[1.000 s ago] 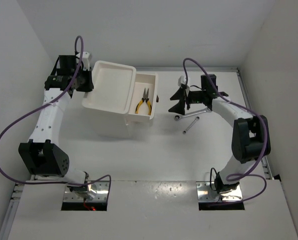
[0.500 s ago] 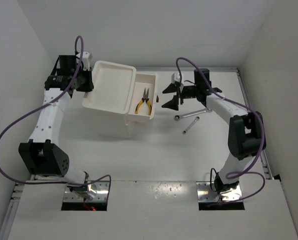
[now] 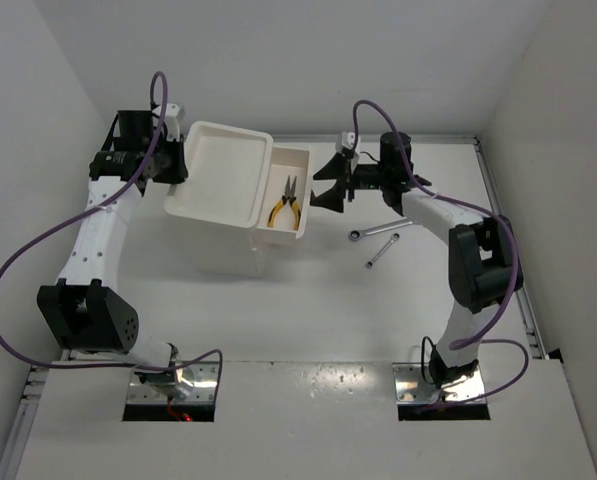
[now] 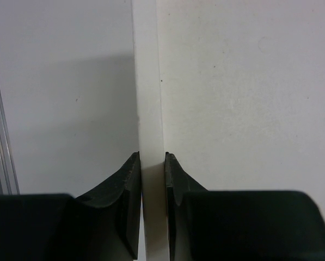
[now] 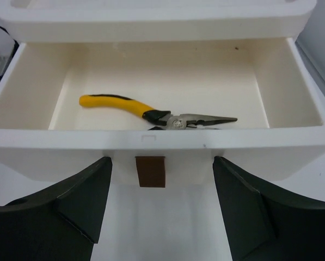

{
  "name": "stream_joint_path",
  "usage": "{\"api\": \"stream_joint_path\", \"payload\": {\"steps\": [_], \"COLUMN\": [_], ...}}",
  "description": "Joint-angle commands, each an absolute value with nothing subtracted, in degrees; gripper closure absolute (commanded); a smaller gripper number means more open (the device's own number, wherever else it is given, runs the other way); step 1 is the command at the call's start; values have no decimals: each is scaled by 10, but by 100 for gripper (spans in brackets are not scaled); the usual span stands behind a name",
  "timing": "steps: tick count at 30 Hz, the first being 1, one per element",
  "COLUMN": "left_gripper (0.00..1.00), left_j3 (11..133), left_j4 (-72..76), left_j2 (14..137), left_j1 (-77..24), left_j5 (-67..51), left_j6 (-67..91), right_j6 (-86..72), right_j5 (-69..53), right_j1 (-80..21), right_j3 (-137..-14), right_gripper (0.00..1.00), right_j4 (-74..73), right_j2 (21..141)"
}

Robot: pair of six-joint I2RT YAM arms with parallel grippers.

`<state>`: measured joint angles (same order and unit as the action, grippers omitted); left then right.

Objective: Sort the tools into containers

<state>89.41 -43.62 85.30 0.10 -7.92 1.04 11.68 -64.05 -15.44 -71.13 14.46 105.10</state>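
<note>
On the matte white counter (image 3: 308,320), two slim silver metal wrenches (image 3: 383,229) lie close together toward the right edge, just nearer than the right hand (image 3: 325,186), whose black wedge-shaped fingers stand wide apart and hold nothing. In the gap between those fingers, touching neither, sits the small square red-brown handle (image 5: 150,172) of the open drawer (image 5: 260,142), and in this smooth white plastic drawer lie the pliers (image 5: 151,116), with glossy yellow grips and a dull grey pointed nose. Farther left, the left hand (image 4: 151,163) is clamped tight on the thin rim of the box's shallow rectangular top tray (image 3: 223,170).
</note>
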Motion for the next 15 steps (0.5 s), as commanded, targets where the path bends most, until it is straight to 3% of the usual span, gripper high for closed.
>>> {"api": "stream_joint_path", "payload": {"steps": [1,15], "left_gripper": [100,100], "left_j3": [882,877], "left_j4": [-453,-447], "left_j2": [856,851], "left_j1": [-6,-11], "left_j5": [-131,-131], "left_j6": [-7,-7], "right_j6": [47,65], "right_j5": [-652,-642], "right_j1": [-164,-203], "right_j3": [-716,-734], "right_gripper": [25,24], "right_j4": [262,218], "right_j2": [1049,1071]}}
